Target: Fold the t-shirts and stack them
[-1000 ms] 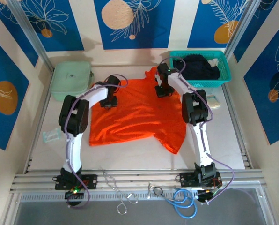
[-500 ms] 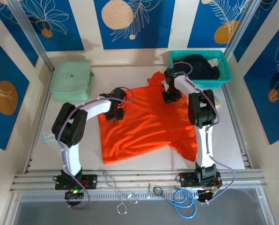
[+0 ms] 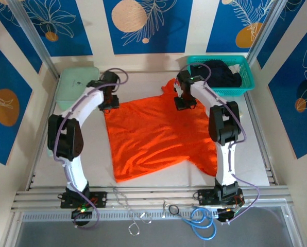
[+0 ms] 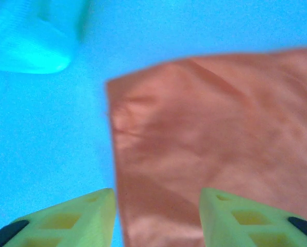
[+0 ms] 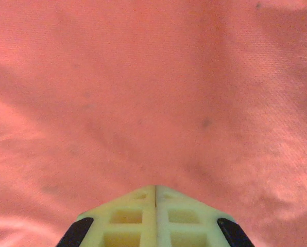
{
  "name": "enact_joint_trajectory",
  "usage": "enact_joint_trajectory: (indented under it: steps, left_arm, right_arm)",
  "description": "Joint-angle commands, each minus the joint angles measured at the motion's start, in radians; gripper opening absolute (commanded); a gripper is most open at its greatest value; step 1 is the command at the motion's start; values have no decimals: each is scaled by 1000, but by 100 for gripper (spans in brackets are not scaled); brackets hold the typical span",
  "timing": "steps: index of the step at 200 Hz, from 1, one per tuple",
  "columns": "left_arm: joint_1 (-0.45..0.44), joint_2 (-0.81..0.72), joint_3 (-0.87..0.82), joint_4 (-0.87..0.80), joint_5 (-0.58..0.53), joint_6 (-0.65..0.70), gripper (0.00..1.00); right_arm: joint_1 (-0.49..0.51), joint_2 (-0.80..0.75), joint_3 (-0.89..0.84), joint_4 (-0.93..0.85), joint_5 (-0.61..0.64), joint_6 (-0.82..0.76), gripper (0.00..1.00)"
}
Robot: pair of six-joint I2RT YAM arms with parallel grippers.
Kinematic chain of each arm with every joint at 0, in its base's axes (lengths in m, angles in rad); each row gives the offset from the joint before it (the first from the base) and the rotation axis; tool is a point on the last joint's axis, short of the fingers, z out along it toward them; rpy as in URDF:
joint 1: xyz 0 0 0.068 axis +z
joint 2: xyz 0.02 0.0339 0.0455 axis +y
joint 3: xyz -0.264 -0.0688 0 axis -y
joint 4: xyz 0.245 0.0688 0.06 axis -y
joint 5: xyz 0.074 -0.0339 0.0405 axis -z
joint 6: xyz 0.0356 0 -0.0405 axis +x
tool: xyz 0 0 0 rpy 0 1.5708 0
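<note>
The left gripper (image 4: pixel 156 218) hangs wide open and holds nothing above the table (image 4: pixel 45 134). A corner of the orange t-shirt (image 4: pixel 215 128) lies beneath it, running between its fingers and on ahead. To its right, the right gripper (image 5: pixel 156 194) is closed tight, its fingers pressed together with that shirt's cloth lying loose below their tip. Further right, the black t-shirt (image 3: pixel 220 73) sits in the teal basket (image 3: pixel 247 77).

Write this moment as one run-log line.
left pincer: open, at orange t-shirt edge | right pincer: shut above it | black t-shirt: in teal basket
</note>
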Motion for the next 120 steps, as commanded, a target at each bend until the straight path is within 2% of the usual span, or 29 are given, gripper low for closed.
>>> enact_joint_trajectory:
  steps: [1, 27, 54, 120]
  left_arm:
    - [66, 96, 36, 1, 67, 48, 42]
    - [109, 167, 67, 70, 108, 55, 37]
    - [123, 220, 106, 97, 120, 64, 35]
    - [127, 274, 110, 90, 36, 86, 35]
  right_arm:
    - [1, -109, -61, -6, -64, 41, 0]
    - [3, -193, -147, 12, -71, 56, 0]
    - [8, -262, -222, 24, -80, 67, 0]
    - [13, -330, -320, 42, -78, 70, 0]
